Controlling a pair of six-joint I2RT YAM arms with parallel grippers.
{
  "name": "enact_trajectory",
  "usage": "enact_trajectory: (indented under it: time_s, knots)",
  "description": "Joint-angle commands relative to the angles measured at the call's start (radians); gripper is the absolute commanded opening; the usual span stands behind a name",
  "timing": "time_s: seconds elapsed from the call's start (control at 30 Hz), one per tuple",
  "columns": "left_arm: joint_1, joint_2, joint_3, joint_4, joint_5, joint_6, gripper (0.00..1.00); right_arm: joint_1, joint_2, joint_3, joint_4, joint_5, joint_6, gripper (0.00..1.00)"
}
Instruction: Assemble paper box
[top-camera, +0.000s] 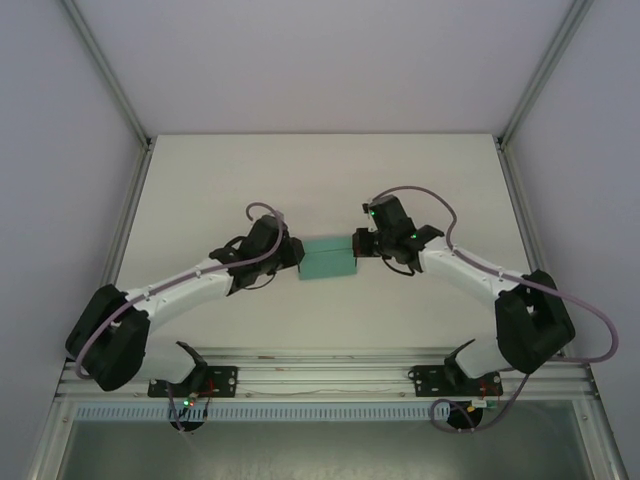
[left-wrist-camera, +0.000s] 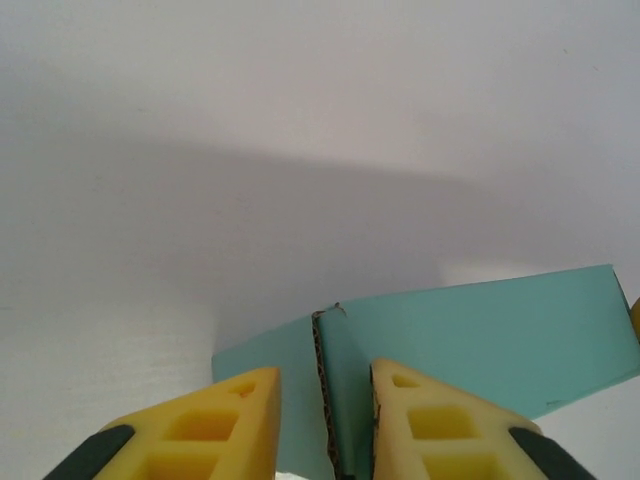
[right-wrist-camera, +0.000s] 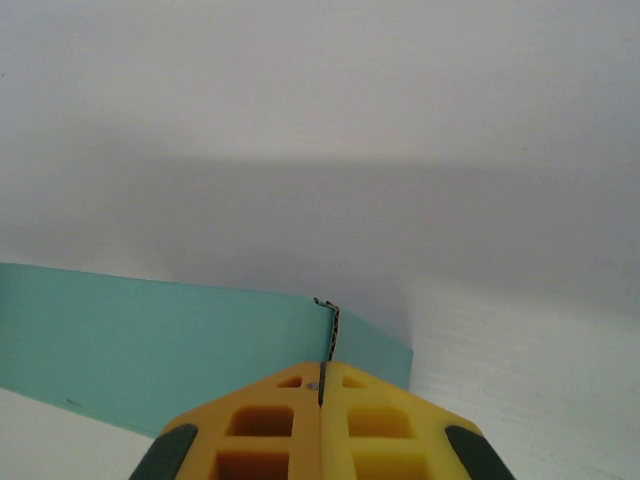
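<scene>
Paper box (top-camera: 327, 259), teal corrug. card: right end effector (right-wrist-camera: 321, 370) tight on edge, left end effector (left-wrist-camera: 325, 385) spread round opp. edge.

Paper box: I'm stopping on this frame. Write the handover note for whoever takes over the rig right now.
Left gripper: open, straddling a raw card edge at the near end of the paper box, not clamped.
Right gripper: shut on the card edge at the opposite end.
Box: teal, in the middle of the table, between the two grippers.
Done: the card appears folded, with panels meeting at an angle.
Left: the views do not show whether the ends are closed. Check the flaps before releasing.
</scene>
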Motion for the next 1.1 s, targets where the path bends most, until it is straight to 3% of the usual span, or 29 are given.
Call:
enact_trajectory:
  time_s: [0.0, 0.13, 0.23, 0.57, 1.07]
  knots:
    - [-0.002, -0.031, -0.073, -0.241, 0.046, 0.041, 0.34, 0.017, 0.065, -0.114, -0.307, 0.000, -0.032, 0.00]
    - [-0.002, -0.124, -0.089, -0.167, 0.103, 0.050, 0.46, 0.022, 0.022, -0.110, -0.301, 0.020, -0.045, 0.00]
    - [-0.002, -0.165, -0.076, -0.165, 0.086, 0.044, 0.56, 0.024, -0.017, -0.116, -0.269, 0.026, -0.034, 0.00]
    - [-0.001, -0.146, -0.035, -0.163, 0.070, 0.021, 0.57, 0.034, -0.010, -0.117, -0.245, 0.014, -0.037, 0.00]
    - [0.054, -0.145, -0.026, -0.079, 0.075, -0.033, 0.50, 0.042, 0.018, -0.108, -0.247, 0.011, -0.036, 0.00]
